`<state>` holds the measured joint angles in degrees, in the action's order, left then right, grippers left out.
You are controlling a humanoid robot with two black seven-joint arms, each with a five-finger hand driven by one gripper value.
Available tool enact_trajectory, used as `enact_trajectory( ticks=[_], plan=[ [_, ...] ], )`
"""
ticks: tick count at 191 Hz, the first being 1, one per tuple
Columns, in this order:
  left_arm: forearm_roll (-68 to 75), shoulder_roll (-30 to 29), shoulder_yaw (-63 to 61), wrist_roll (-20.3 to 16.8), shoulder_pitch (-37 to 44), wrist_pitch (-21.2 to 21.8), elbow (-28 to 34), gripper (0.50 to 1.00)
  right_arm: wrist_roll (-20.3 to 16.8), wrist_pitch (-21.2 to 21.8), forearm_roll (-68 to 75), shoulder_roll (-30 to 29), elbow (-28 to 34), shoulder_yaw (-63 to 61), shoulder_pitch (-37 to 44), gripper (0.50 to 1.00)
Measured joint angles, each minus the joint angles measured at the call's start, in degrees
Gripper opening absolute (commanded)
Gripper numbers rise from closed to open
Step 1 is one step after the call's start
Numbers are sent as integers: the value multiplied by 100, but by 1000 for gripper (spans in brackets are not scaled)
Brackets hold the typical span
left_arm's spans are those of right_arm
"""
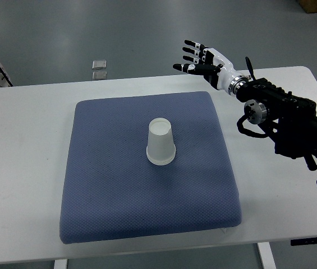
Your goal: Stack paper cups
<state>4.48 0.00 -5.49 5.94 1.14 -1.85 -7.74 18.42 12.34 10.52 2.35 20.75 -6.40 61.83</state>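
Cups first: from the top view only one white paper cup (161, 142) shows, upside down near the middle of the blue pad (108, 185) on the white table (23, 140) (whether another nests beneath it I cannot tell). The right hand (198, 59) hovers past the pad's far right corner, fingers spread, holding nothing. The stack looks finished, or awaits another cup.

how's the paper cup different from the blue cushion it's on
The paper cup is white; the cushion is blue. The cup is small and stands upside down, rim on the fabric, while the cushion is broad, flat and roughly square, covering much of the table. The cup looks smooth; the cushion has a fine dotted weave. Neither is touched by the right hand, which hovers open past the cushion's far corner.
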Motion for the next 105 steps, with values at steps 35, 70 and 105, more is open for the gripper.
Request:
enact_trajectory(
  ticks=[35, 70, 105],
  plan=[
    [0, 0, 0, 0, 1, 0, 0, 1000, -94, 44, 1342, -121, 9, -137, -285, 924],
    [0, 0, 0, 0, 0, 0, 0, 1000, -72, 41, 1427, -129, 10, -151, -315, 924],
    [0, 0, 0, 0, 0, 0, 0, 1000, -64, 81, 1284, -169, 47, -101, -364, 924]
  ],
)
